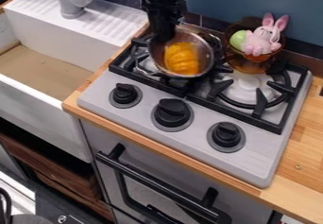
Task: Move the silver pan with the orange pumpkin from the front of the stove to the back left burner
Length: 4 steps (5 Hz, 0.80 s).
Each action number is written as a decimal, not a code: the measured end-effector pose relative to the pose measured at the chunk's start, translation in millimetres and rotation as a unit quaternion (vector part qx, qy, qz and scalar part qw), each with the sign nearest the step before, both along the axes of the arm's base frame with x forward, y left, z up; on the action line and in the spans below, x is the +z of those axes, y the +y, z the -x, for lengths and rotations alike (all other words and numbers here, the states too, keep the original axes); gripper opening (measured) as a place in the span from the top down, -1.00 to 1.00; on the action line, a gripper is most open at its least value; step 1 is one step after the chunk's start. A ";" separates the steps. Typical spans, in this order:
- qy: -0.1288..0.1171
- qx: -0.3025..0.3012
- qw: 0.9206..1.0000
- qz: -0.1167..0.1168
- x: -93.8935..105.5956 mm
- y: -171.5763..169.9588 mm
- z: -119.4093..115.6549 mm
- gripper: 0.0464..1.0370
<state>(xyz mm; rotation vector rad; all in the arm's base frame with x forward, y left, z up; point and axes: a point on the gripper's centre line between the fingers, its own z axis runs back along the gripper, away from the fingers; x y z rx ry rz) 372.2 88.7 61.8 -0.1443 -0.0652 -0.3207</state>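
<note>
A grey stove sits in a wooden counter beside a white sink; the metal pot, a ridged orange thing inside, is over the stove's left side, its rim at the gripper; how far open that is, or whether it grips the pot, I cannot tell.

I'm looking at a kitchen, probably a toy one: a white ceramic-looking sink with a grey faucet is adjoining a silver stove with black knobs.

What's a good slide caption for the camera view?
Gripper at a metal pot with a yellow item inside, pink bunny in an amber bowl alongside.
</note>
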 end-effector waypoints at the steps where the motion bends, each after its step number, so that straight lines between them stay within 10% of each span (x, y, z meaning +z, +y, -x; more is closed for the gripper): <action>1: -0.012 0.029 1.000 0.002 1.4 11.3 -11.2 0.98; 4: -0.014 0.063 0.998 0.005 -5.5 38.9 -31.9 0.98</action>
